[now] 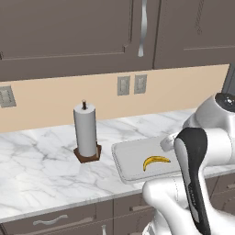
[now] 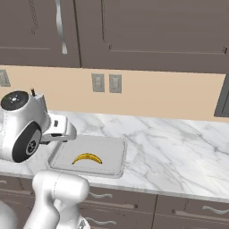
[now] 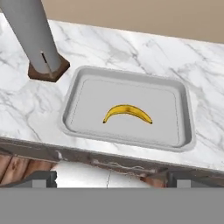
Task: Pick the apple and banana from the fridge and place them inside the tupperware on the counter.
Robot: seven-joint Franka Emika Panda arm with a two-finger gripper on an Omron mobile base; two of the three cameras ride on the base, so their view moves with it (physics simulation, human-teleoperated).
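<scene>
Clearly, with the claw [image 3: 109,175] spread empty above the tupperware [image 3: 70,103], the banana [image 3: 127,113] is in, yet forgetting the apple would leave the task unfinished.

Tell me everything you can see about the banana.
The banana is small, yellow and smooth, curved like an arch with dark tips. It lies flat on the floor of the light-grey tupperware, near its middle, apart from the raised rim. Nothing else touches it, and it is the one fruit in the tray.
</scene>
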